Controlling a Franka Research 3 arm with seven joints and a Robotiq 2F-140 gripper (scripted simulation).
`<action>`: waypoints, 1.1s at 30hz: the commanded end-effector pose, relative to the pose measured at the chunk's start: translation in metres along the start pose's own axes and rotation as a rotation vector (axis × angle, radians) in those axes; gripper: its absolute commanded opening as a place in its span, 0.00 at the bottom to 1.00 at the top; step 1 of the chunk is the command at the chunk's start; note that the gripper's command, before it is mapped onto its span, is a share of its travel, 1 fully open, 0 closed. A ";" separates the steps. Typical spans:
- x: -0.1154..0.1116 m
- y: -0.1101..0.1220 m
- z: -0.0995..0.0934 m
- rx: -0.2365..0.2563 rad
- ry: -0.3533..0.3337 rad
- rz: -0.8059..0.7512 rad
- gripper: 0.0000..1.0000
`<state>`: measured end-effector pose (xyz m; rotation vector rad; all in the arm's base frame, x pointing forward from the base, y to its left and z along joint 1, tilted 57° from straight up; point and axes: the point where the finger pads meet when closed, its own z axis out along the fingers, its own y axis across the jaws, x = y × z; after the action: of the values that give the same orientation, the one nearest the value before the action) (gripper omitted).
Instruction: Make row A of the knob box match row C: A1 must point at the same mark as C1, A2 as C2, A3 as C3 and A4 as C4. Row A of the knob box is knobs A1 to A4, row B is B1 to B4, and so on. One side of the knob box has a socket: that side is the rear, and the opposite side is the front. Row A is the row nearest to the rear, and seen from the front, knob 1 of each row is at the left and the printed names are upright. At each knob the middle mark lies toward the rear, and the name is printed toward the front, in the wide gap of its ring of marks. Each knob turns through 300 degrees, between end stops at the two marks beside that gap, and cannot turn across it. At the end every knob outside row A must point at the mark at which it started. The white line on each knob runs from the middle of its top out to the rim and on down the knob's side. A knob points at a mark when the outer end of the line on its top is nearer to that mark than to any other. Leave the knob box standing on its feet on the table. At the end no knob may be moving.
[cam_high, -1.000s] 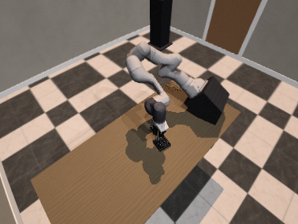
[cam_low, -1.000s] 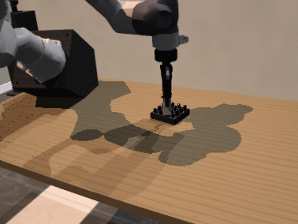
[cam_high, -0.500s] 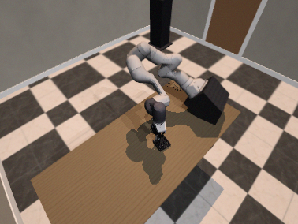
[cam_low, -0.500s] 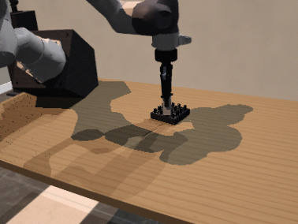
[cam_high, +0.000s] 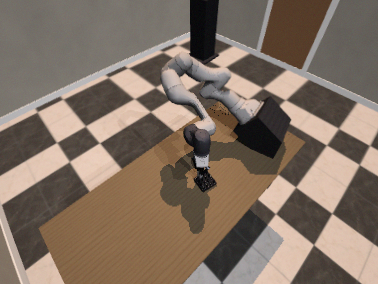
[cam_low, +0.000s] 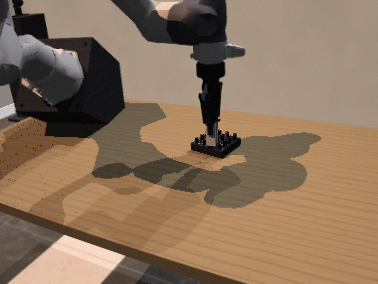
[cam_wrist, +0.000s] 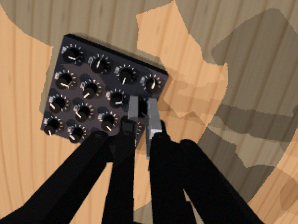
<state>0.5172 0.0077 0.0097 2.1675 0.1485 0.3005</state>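
Note:
The black knob box (cam_high: 205, 189) (cam_low: 206, 149) (cam_wrist: 132, 65) stands on the table, turned at an angle in the wrist view. Its printed names appear on the left of the knobs there, so row A looks to be the right-hand line. My gripper (cam_low: 212, 142) (cam_wrist: 141, 109) points down, its fingertips closed around the second knob from the top in that line, apparently A2. The fingers hide that knob's line. Knob A1 (cam_wrist: 151, 84) shows its line pointing up in the picture. Knob C2 (cam_wrist: 91, 89) points down-left. A3 and A4 are mostly hidden by the fingers.
The wooden table (cam_high: 115, 215) (cam_low: 300, 225) extends around the box. The arm's black base block (cam_high: 265, 127) (cam_low: 102, 80) stands at one end of the table. Neighbouring knobs stand close around the fingertips. Arm shadows darken parts of the table.

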 end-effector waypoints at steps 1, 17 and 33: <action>0.000 0.000 0.001 -0.001 0.006 0.140 0.05; 0.000 0.000 0.001 0.000 0.006 0.281 0.05; 0.000 0.000 0.001 0.000 0.006 0.308 0.05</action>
<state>0.5178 0.0077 0.0099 2.1868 -0.1544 0.4682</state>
